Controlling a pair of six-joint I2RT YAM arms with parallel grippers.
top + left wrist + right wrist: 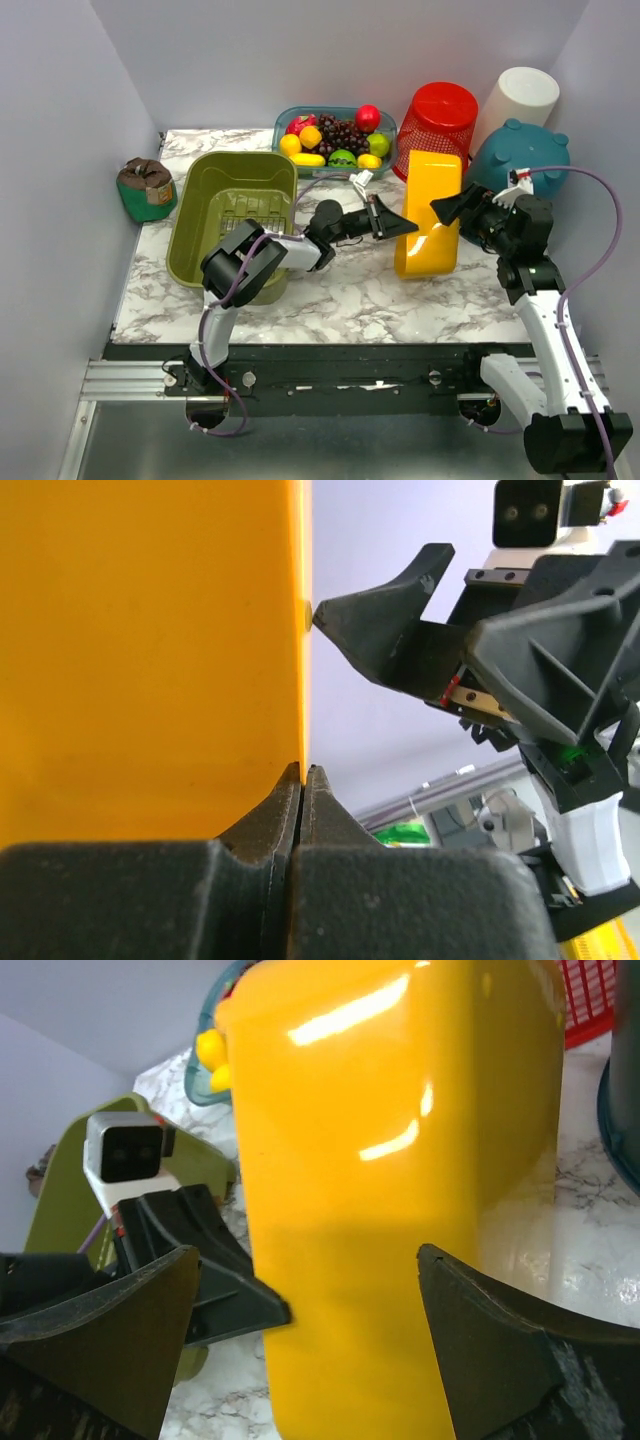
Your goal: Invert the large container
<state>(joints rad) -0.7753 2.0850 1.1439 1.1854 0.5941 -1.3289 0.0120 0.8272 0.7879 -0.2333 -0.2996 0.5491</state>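
- Marble-patterned counter [330, 295], closed in by pale plain walls at the back and both sides.
- Large container [432, 215]: glossy yellow and tipped up on one side. It sits right of centre on the counter, just in front of the red mesh basket [438, 112].
- Left jaws: reach in from the left and are pressed fully together. In the left wrist view the thin yellow rim edge runs straight down into the seam between the tips, so they appear to pinch the container's edge.
- Right jaws: spread wide and holding nothing. In the right wrist view the two fingers stand either side of the container's smooth outer wall. One fingertip [335, 615] touches, or all but touches, the same yellow edge higher up; I cannot tell which.
- Olive green tub [232, 205]: sits on the left half of the counter, open side up.
- Clear bowl of toy fruit [335, 135]: at the back centre.
- White cylinder [522, 98] and teal pot [515, 155]: in the back right corner.
- Small green pouch [146, 190]: by the left wall.
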